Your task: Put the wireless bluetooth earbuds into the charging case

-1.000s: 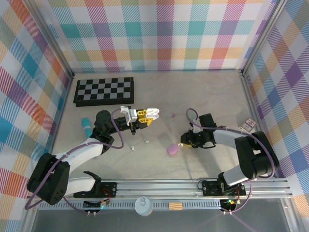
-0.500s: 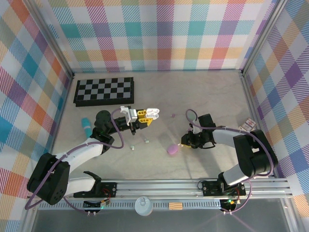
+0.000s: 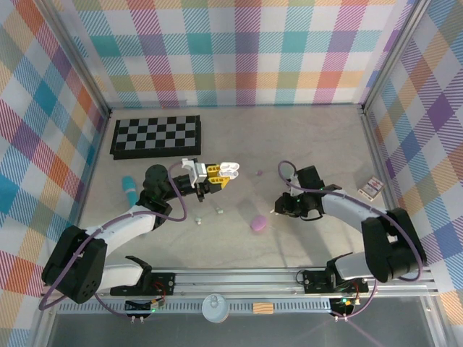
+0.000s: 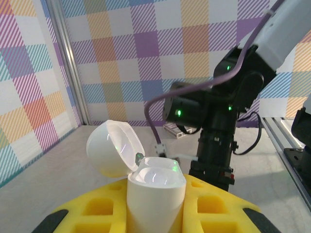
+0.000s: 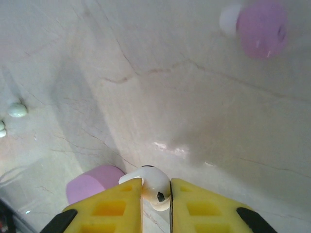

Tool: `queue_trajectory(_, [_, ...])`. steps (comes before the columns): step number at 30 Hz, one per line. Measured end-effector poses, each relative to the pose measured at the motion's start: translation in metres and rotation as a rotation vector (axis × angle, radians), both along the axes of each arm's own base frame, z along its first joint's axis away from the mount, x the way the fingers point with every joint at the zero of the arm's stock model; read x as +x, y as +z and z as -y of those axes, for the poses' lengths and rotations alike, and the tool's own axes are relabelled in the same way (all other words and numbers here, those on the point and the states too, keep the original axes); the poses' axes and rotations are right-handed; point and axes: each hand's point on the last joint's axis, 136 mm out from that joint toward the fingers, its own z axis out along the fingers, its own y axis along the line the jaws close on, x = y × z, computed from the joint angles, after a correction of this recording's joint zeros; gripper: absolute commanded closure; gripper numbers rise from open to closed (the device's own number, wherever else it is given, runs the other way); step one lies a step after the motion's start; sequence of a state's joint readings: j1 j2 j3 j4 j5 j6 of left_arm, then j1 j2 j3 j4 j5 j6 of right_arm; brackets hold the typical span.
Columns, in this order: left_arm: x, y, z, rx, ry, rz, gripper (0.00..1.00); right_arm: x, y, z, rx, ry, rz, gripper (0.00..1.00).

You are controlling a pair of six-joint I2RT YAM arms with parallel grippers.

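White earbud [image 5: 148,180]: pinched between the two yellow fingers [image 5: 116,206] of the right jaws, which are closed on it. A dark spot on the bud faces the wrist camera. Cannot tell whether the bud touches the counter [image 5: 194,97]. A pebble-shaped purple case [image 5: 92,187] lies near it, lower left in the right wrist view. In the top view the purple case sits on the counter between the two arms, nearer the right jaws. Charging case [image 4: 155,191]: white, standing upright in the left jaws, which are closed on its body. Its lid [image 4: 114,148] is swung open and tilted back to the left, and the inside is glossy. In the top view this case is held near the middle of the counter, well apart from the right jaws. Loose on the counter: one purple bud [image 3: 260,173] just right of the held case, and two pale buds [image 3: 199,219] below the left jaws. A checkerboard [image 3: 156,135] lies far left, a teal cylinder [image 3: 129,189] near the left wall, and a small box [image 3: 372,188] near the right wall.
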State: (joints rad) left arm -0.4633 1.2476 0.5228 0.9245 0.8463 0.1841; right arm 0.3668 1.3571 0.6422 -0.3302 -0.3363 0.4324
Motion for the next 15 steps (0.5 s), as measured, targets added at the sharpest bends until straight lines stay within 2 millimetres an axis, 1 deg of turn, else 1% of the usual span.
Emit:
queue_trajectory(6, [0.003, -0.008, 0.002, 0.024, 0.011, -0.021, 1.00, 0.019, 0.036, 0.009, -0.101, -0.012, 0.145, 0.82])
queue_trajectory(13, [0.012, -0.021, 0.015, 0.098, 0.036, -0.063, 1.00, 0.023, 0.058, 0.020, -0.234, -0.001, 0.280, 0.83])
queue_trajectory(15, [0.014, -0.029, 0.017, 0.115, 0.037, -0.082, 1.00, 0.023, 0.066, 0.020, -0.264, 0.014, 0.328, 0.83])
